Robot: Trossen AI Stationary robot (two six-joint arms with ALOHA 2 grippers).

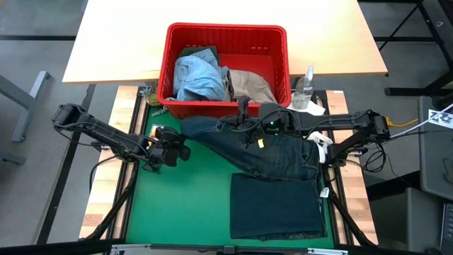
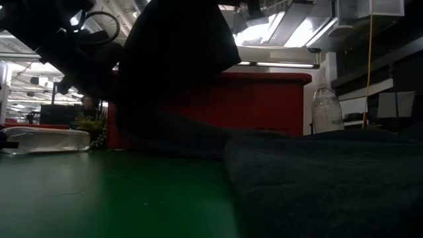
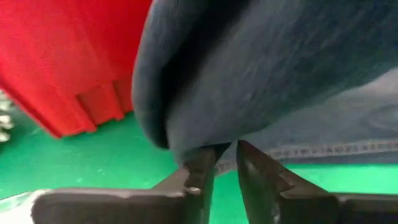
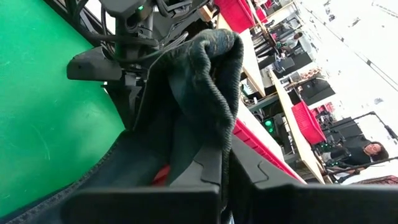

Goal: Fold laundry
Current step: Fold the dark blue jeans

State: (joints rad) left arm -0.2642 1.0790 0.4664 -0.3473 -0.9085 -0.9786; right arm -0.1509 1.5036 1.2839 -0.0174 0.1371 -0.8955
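Dark navy jeans point(image 1: 276, 152) hang from my raised right gripper point(image 1: 244, 122), which is shut on a bunch of them; their lower part lies on the green mat point(image 1: 184, 205). My left gripper point(image 1: 182, 150) is at the jeans' left end point(image 3: 186, 134), its fingers nearly together. A folded dark garment point(image 1: 276, 207) lies flat near the front edge. Light blue denim point(image 1: 198, 74) and a khaki piece point(image 1: 251, 83) lie in the red basket point(image 1: 279, 42). My left gripper point(image 3: 225, 152) meets the lower fold of the jeans' hanging left end point(image 3: 208, 144) with its fingertips only, coming roughly level from the table's left. A narrow gap shows between the fingers farther back. My right gripper point(image 4: 227, 155) pinches a thick bunch of several layers point(image 4: 214, 68) between its fingers, reaching almost level from the table's right. The bunch rises past the fingertips, and the rest hangs down to the mat.
A clear spray bottle point(image 1: 304, 88) and a small white cloth point(image 1: 313, 108) stand at the basket's right. A clear plastic container point(image 2: 43, 139) sits at the mat's left. Bare green mat lies in front of the left arm.
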